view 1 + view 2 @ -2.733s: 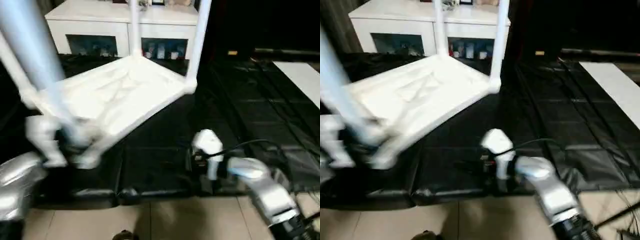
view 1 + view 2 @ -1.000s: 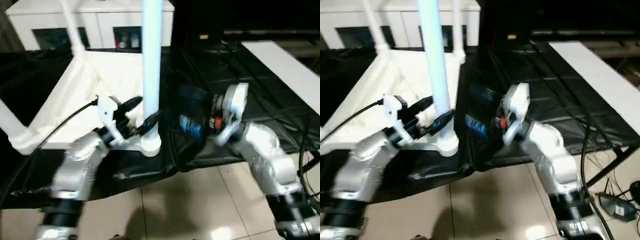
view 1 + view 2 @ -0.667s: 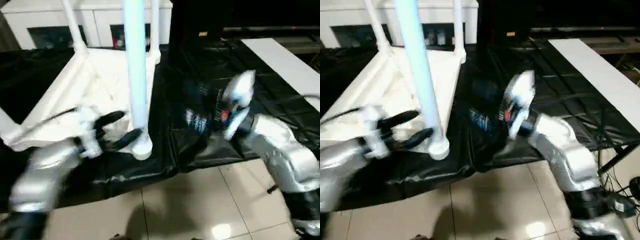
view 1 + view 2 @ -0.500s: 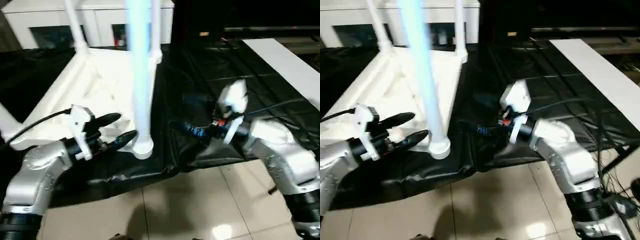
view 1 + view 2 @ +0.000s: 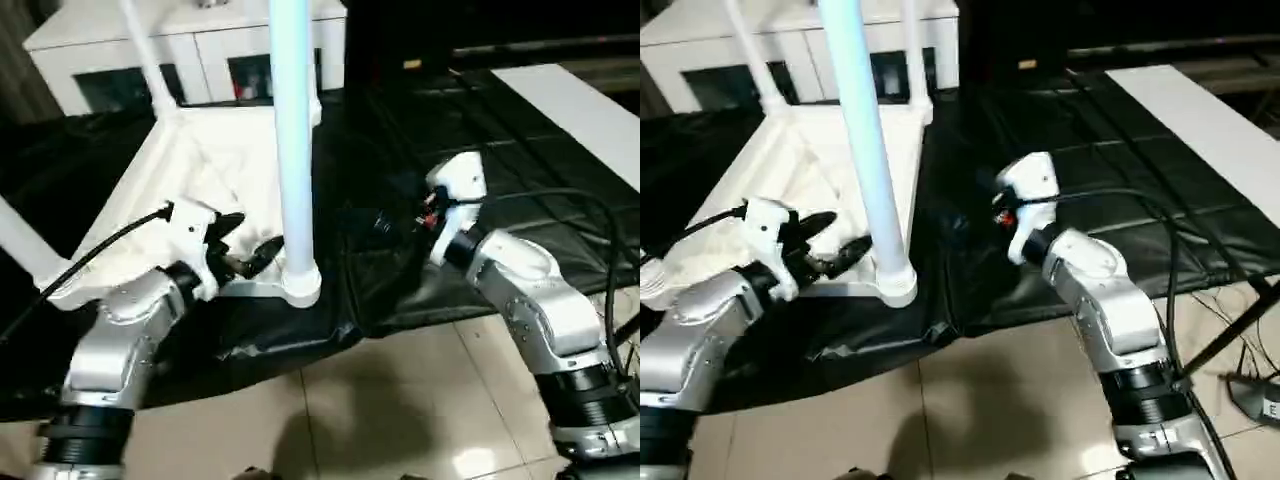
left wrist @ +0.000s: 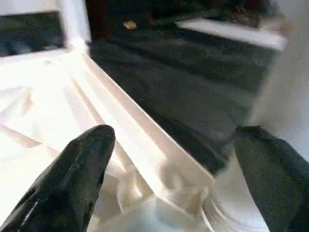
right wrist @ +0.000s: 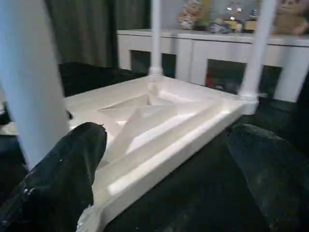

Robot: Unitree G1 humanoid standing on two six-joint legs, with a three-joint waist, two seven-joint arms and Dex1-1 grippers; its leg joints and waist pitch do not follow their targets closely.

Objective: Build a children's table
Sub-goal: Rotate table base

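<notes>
- From the head cameras: the children's table (image 5: pixel 215 165) lies upside down on the black-covered work table (image 5: pixel 500 150), ribbed underside up, its legs standing up from the corner sockets. The nearest leg (image 5: pixel 293 150) rises from the corner closest to the floor edge.
- The left gripper (image 5: pixel 243 243) sits just beside that near corner, its two black fingers spread apart and pointing at the base of the leg, holding nothing.
- The right gripper (image 5: pixel 980 215) hovers over the black cover to the right of the table, apart from it; its fingers are hard to make out against the dark cloth.
- A white cabinet (image 5: pixel 120 55) with glass doors stands behind the work table; tiled floor (image 5: pixel 380 400) lies in front.
- Left wrist camera: two black fingertips (image 6: pixel 72 179) stand wide apart, empty, with the table's rim and a corner socket (image 6: pixel 188 193) between them.
- Right wrist camera: its fingertips (image 7: pixel 63 179) are likewise spread and empty, looking across at the upturned table, with one leg close by.
</notes>
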